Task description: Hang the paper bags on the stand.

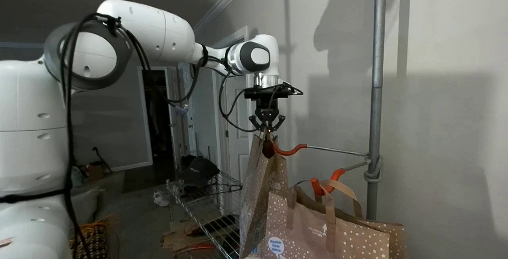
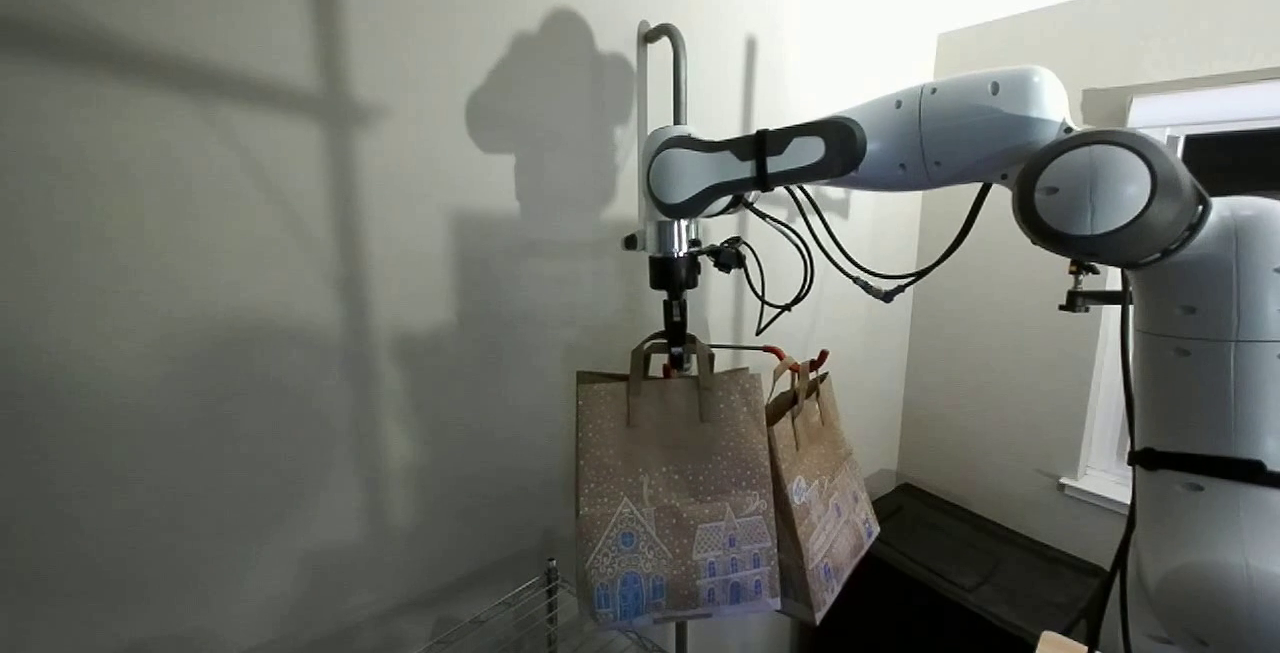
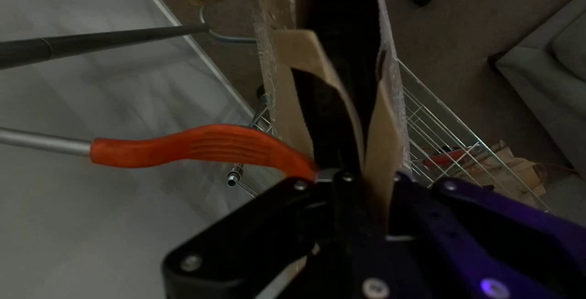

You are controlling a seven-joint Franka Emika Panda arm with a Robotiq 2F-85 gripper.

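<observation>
My gripper (image 1: 268, 129) points straight down, shut on the loop handles of a brown paper bag (image 2: 675, 493). This bag hangs upright below the fingers, its dark mouth showing in the wrist view. Beside the handles is an orange hook (image 3: 229, 148) of the stand (image 1: 376, 112); its tip is hidden behind a finger. Whether the hook passes through the handle loop, I cannot tell. A second paper bag (image 1: 317, 227) hangs by its handle on another orange hook (image 1: 337, 173), close to the held bag. The stand's grey pole is at the right in an exterior view.
Below the held bag stands a low wire-grid rack (image 1: 206, 211) with dark items on it. The wall (image 2: 450, 263) is close behind the pole. A long black box (image 2: 985, 543) lies beneath the window, near the arm's base.
</observation>
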